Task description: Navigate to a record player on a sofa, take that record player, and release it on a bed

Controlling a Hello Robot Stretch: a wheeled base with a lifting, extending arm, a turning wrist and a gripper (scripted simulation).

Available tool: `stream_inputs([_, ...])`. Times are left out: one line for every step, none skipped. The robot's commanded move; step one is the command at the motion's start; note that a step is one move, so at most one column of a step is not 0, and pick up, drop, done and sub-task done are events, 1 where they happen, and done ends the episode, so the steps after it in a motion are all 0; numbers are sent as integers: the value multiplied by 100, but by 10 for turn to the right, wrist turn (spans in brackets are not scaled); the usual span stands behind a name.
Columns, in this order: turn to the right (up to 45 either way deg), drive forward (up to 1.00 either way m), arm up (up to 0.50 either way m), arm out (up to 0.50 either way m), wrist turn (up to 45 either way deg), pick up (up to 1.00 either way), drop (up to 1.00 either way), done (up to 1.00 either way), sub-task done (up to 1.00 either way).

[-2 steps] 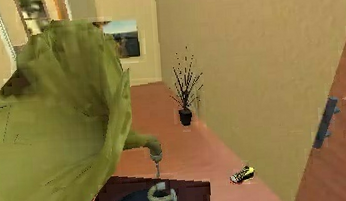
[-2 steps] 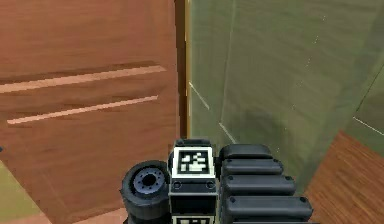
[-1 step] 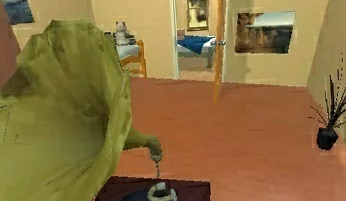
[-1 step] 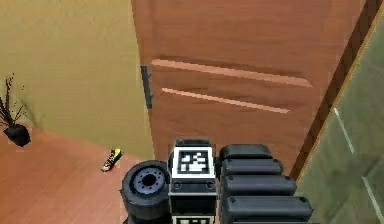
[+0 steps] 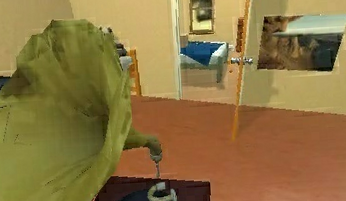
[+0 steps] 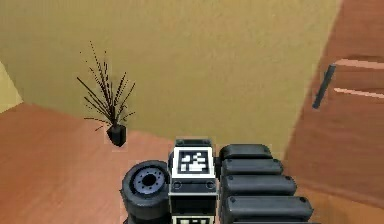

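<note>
**Record player close at front; gripper's hold undetermined**

Found the record player [image 5: 52, 116] hard up against the camera at the forward view's left and bottom. Noted its olive-green horn [image 5: 65, 85] spreading over the left half, its dark base [image 5: 127, 199] at the bottom edge, and a thin tone arm [image 5: 157, 170] upright above the base. Cannot tell what bears it.

Noted beyond it a red-brown wooden floor [image 5: 274, 147] and an open doorway [image 5: 208, 86]. Sighted through the doorway a bed [image 5: 203, 55] in blue and white bedding, with a framed picture [image 5: 202, 8] on the far wall above. Noted an open door [image 5: 238, 84], seen edge-on, just right of the doorway, and a painting [image 5: 300, 43] on the wall farther right.

Recorded in the arm side view the arm [image 6: 255, 185] as dark segments at the bottom edge. Recorded a white marker square [image 6: 195, 163] just left of them, and the gripper [image 6: 148, 188] as a dark round body left again. Fingers not made out. Cannot tell how far open, nor whether anything is held.

Logged a potted plant [image 6: 110, 100] with thin dark leaves on the floor against the yellow wall [image 6: 220, 60], up and left of the gripper. Logged a wooden door panel [image 6: 355, 110] with a dark handle [image 6: 322, 85] at the right.
</note>
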Motion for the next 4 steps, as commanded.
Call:
stream_inputs([-120,0,0,0,0,0,0,0,0])
stream_inputs([0,25,0,0,0,0,0,0,0])
stream_inputs([0,100,0,0,0,0,0,0,0])
stream_inputs([-30,0,0,0,0,0,0,0,0])
